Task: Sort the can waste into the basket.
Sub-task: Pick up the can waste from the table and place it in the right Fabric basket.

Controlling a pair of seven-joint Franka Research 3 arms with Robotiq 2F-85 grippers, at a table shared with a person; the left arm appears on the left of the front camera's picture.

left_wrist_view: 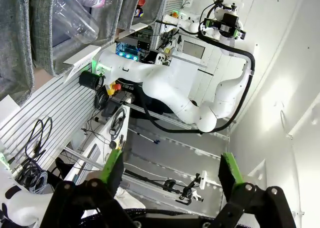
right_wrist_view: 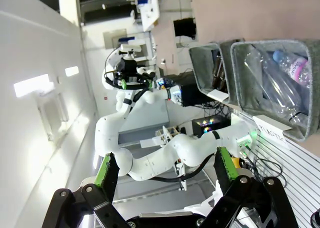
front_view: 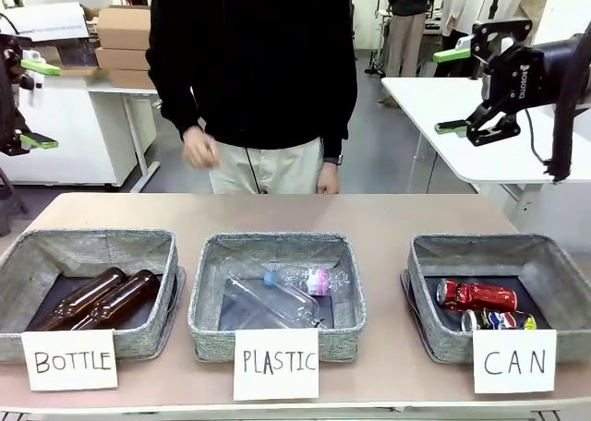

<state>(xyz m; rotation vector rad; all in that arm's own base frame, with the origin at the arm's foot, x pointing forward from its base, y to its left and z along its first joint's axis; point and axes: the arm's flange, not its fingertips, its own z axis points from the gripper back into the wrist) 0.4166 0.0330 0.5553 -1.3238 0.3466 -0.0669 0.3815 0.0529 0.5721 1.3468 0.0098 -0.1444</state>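
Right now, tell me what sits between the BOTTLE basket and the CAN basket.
In the front view, the PLASTIC basket holding clear plastic bottles sits between the BOTTLE basket and the CAN basket.

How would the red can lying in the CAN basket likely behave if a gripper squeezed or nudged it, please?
The red can looks thin-walled and already dented, so it probably crushes easily. Lying on its side, it may roll, though the blue can beside it and the basket walls should stop it.
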